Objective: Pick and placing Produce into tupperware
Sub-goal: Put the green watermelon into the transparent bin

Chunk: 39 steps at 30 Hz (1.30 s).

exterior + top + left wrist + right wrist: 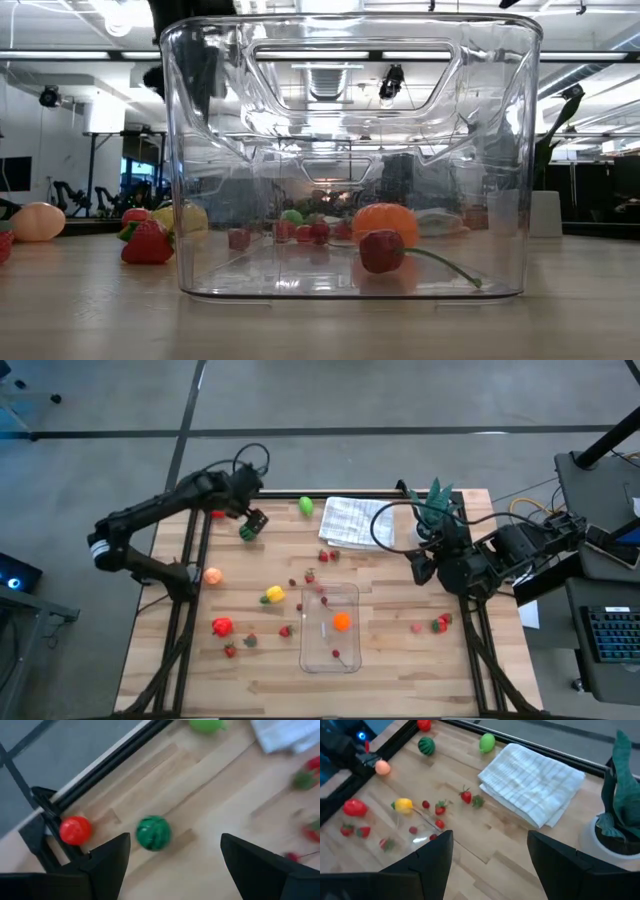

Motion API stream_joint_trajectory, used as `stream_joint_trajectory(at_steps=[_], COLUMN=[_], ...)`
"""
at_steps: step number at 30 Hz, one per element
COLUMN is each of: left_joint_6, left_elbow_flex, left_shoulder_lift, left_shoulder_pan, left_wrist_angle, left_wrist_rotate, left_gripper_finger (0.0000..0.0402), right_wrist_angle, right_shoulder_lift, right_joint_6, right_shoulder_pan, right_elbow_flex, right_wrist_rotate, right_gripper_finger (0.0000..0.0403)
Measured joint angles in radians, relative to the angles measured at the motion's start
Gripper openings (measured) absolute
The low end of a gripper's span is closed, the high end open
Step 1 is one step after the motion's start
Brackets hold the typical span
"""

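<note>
my left gripper [172, 865] hangs with its fingers spread above the small round dark-green striped toy melon [153, 833], wide enough to drop around it. a round red toy fruit [75, 830] lies beside it at the table's black edge rail [107, 767]. my right gripper [487, 862] waits, spread and empty, near the white folded cloth [532, 782]. the clear rectangular plastic tupperware [331, 627] sits mid-table, already holding an orange toy fruit [342, 622].

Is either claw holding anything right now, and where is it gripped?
Nothing is held. The left claw stands open above the melon, not touching it. The right claw is open and empty near the plant.
</note>
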Motion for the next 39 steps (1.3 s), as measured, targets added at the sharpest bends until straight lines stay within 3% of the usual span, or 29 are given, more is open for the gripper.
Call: stream_joint_trajectory(at_steps=[7, 12, 17, 23, 39], left_joint_6=[0.333, 0.419, 0.437, 0.449, 0.419], left_elbow_flex=[-0.015, -0.015, -0.016, -0.04, -0.211], left_shoulder_lift=[0.147, 0.272, 0.372, 0.41, 0.339], left_shoulder_pan=[0.144, 0.159, 0.159, 0.159, 0.158], left_wrist_angle=[0.002, -0.001, -0.048, -0.038, 0.174], left_wrist_rotate=[0.101, 0.166, 0.164, 0.058, 0.138], left_gripper_finger=[0.0294, 0.0294, 0.0294, 0.0294, 0.0294], right_wrist_angle=[0.0, 0.002, 0.002, 0.003, 0.0], right_shoulder_lift=[0.019, 0.039, 0.057, 0.069, 0.079], right_joint_6=[0.091, 0.137, 0.172, 0.173, 0.147], right_shoulder_pan=[-0.003, -0.003, -0.003, -0.003, -0.003], right_elbow_flex=[-0.016, -0.02, -0.021, -0.021, -0.021], right_wrist_rotate=[0.001, 0.0, -0.001, -0.006, -0.007], right_gripper_finger=[0.0247, 0.0247, 0.0247, 0.0247, 0.0247])
